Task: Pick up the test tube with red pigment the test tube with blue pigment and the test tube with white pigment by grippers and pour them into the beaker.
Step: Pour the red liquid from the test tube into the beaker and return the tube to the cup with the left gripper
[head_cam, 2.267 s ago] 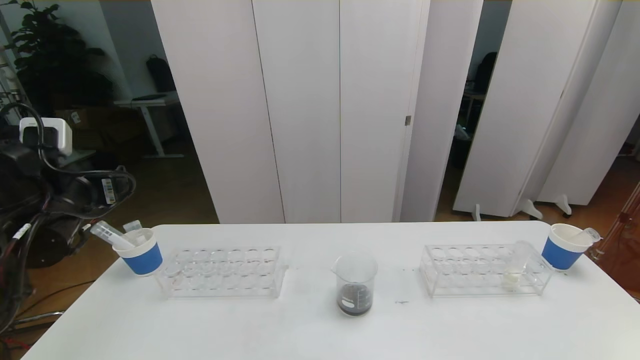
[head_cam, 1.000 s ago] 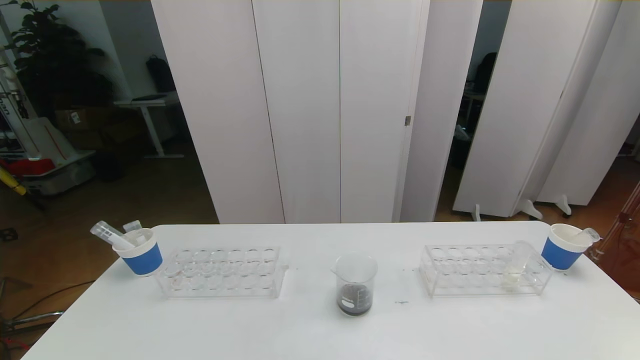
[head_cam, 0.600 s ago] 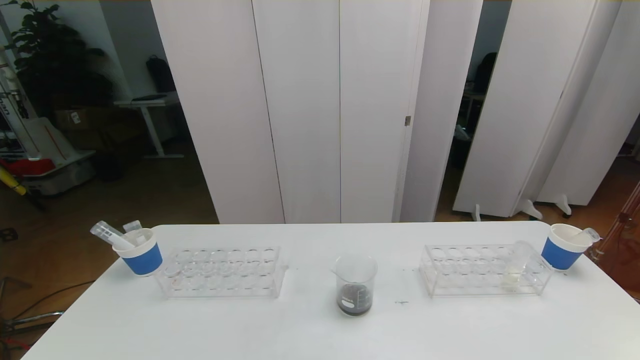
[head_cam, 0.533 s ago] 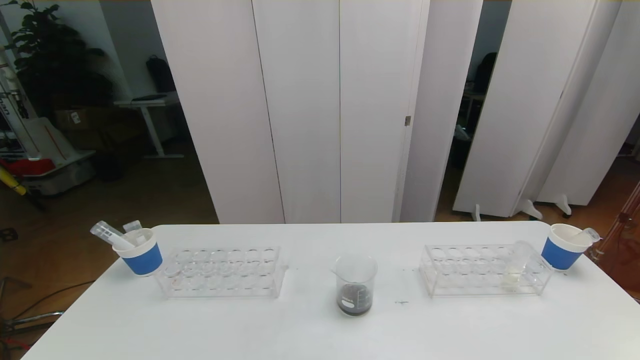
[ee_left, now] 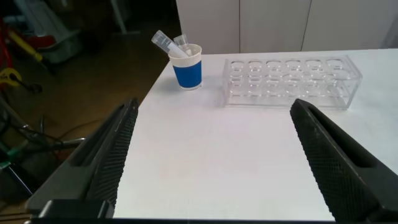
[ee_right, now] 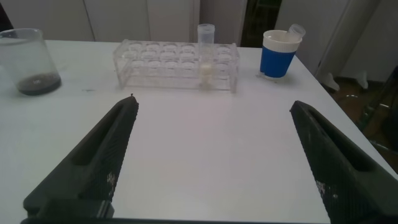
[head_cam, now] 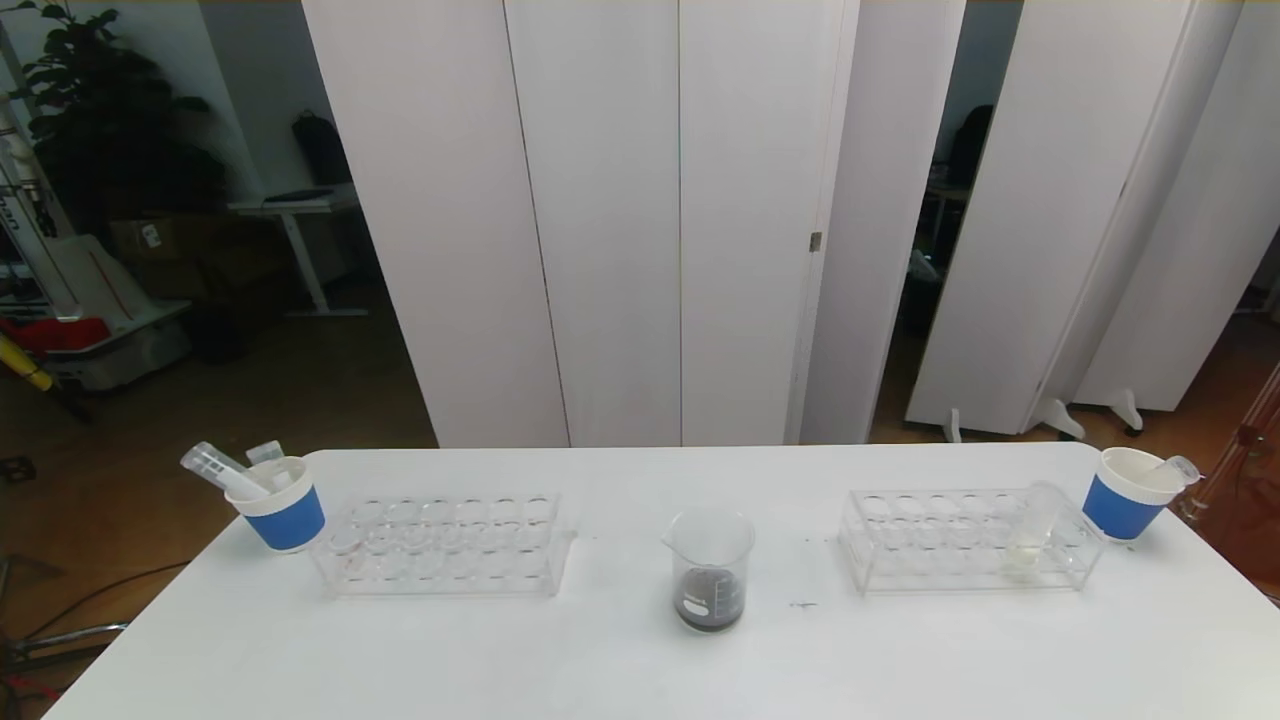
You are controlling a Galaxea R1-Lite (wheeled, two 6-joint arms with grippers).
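One white bench (head_cam: 640, 660) fills the lower part of what we see from the head, with tall white folding panels (head_cam: 680, 220) standing behind it. Two clear plastic racks rest on it: the left rack (head_cam: 445, 545) holds nothing we can make out, and the right rack (head_cam: 970, 540) carries the test tube with white pigment (head_cam: 1030, 540), upright near its right end, with pale cream liquid at the bottom. Between the racks stands the beaker (head_cam: 710, 570), upright, with dark liquid in its lower part. A blue-sleeved paper cup (head_cam: 285, 505) sits at the far left corner with two clear tubes (head_cam: 215, 468) leaning out of it; a second such cup (head_cam: 1128, 495) sits at the far right corner with one tube (head_cam: 1175, 467) in it. Our left pincer (ee_left: 217, 162) hangs wide open over the bench's near left edge, gripping nothing. Our right pincer (ee_right: 214, 158) hangs wide open over the bench on the near side of the right rack, also gripping nothing.
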